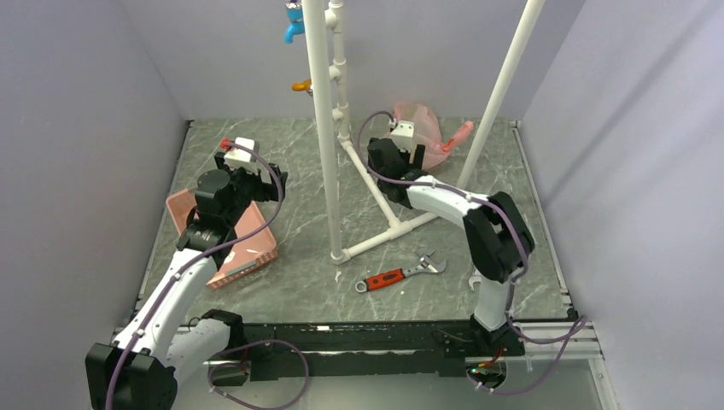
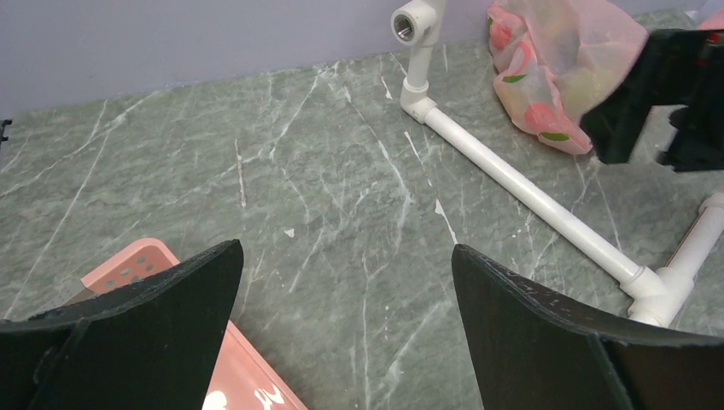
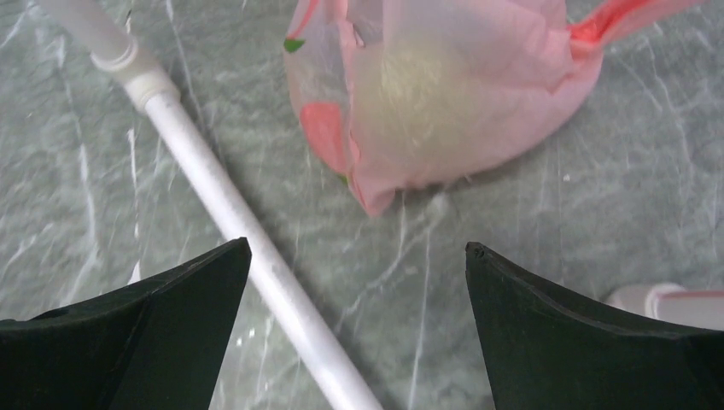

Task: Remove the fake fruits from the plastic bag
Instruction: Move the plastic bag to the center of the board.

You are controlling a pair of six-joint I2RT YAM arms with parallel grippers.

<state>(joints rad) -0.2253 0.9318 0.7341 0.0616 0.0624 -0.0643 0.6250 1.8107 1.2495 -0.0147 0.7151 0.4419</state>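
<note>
The pink plastic bag (image 1: pixel 427 135) lies at the back of the table, right of the white pipe frame. It also shows in the right wrist view (image 3: pixel 444 85) and the left wrist view (image 2: pixel 555 68). A pale yellow-green fruit (image 3: pixel 423 94) shows dimly through the bag's film; other fruits are hidden. My right gripper (image 3: pixel 357 256) is open and empty, just short of the bag, over the floor pipe. My left gripper (image 2: pixel 346 260) is open and empty, above the table beside the pink basket.
A white PVC pipe frame (image 1: pixel 323 128) stands mid-table with floor pipes (image 3: pixel 230 213) running beside the bag. A rigid pink basket (image 1: pixel 248 248) sits at the left. A red-handled adjustable wrench (image 1: pixel 401 273) lies at the front centre. Walls enclose three sides.
</note>
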